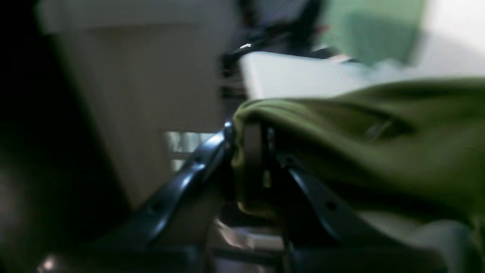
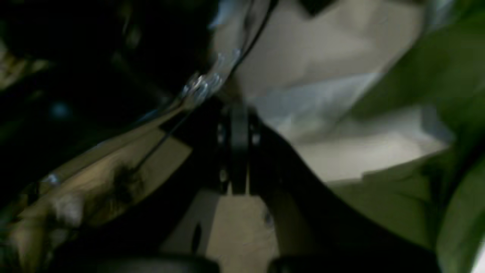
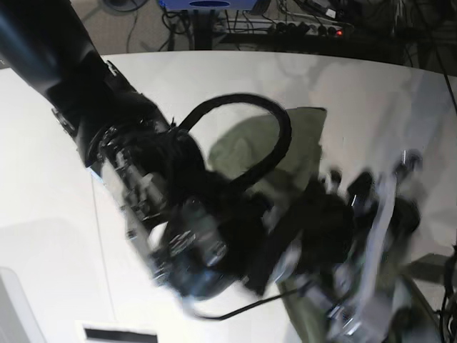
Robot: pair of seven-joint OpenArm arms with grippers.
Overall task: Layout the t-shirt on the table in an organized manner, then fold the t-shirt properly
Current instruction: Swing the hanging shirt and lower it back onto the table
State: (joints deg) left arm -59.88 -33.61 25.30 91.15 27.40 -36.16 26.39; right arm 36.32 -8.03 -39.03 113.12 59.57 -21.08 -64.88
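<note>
The left gripper (image 1: 252,151) is clamped on a hem of the t-shirt (image 1: 360,129), lifted above the table (image 3: 43,179), while the right gripper (image 2: 238,151) is closed on nothing visible, so this looks like the laying-out step, and next the right needs another edge.

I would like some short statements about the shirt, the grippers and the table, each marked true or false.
1. The left gripper is shut on the t-shirt. True.
2. The t-shirt is red. False: it is olive green.
3. The right gripper is wide open. False: its jaws are shut, with no cloth seen between them.
4. The table is white. True.
5. The t-shirt lies flat and neatly folded. False: in the left wrist view it hangs from the gripper, bunched.
</note>
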